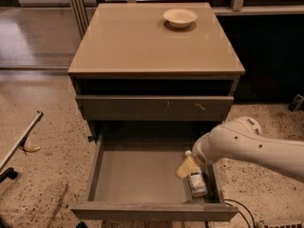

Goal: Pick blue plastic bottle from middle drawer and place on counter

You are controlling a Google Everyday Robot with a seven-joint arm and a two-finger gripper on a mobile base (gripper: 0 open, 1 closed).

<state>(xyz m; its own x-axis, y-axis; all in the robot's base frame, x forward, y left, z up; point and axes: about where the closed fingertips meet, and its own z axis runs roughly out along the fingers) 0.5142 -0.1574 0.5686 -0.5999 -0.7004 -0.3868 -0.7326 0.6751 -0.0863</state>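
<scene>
The claw (188, 166) is down in the open middle drawer (137, 172), right over the blue plastic bottle (196, 183) lying along its right wall (can't tell if it's wide or narrow), and with that wall so close I reckon the grab could slip off.

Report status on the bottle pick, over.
Status: gripper low inside middle drawer, right side, over blue plastic bottle. Bottle lying on drawer floor by right wall. On counter: bowl, far side.
</scene>
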